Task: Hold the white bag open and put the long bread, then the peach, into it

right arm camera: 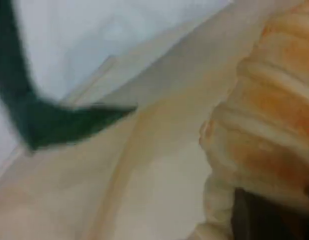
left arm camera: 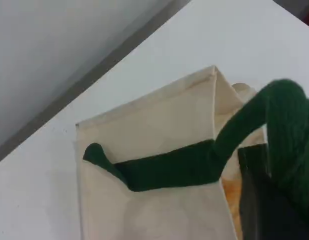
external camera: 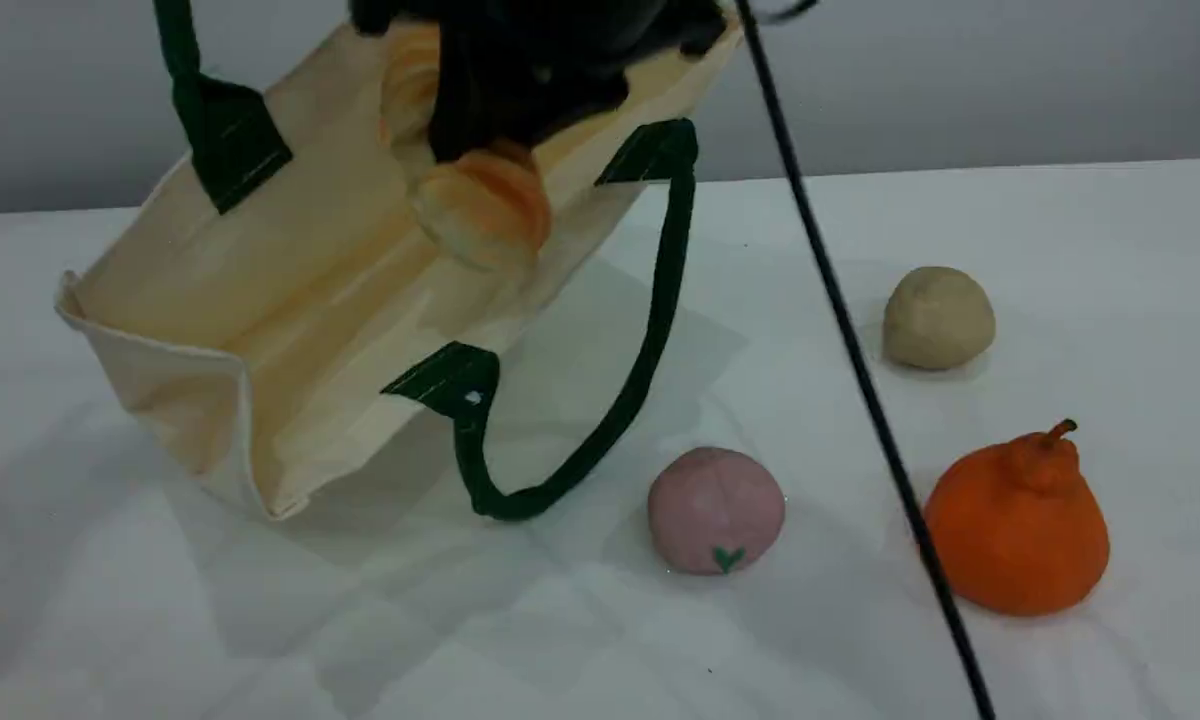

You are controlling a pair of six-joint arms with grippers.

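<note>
The white bag (external camera: 260, 290) hangs tilted over the table with its mouth gaping toward the camera. One green handle (external camera: 192, 90) is pulled up out of the top of the scene view. In the left wrist view that handle (left arm camera: 287, 125) loops over my left gripper (left arm camera: 272, 205), which is shut on it. My right gripper (external camera: 495, 130) reaches into the bag's mouth, shut on the long bread (external camera: 482, 205). The loaf's ridged orange crust (right arm camera: 267, 125) fills the right side of the right wrist view, above the bag's inner wall. The peach (external camera: 715, 510) rests on the table, right of the bag's lower handle (external camera: 650, 340).
A beige ball (external camera: 938, 318) sits at the back right. An orange pear-shaped fruit (external camera: 1020, 522) stands at the front right. A black cable (external camera: 860, 370) runs diagonally from the top centre down to the bottom right, passing between the peach and the orange fruit.
</note>
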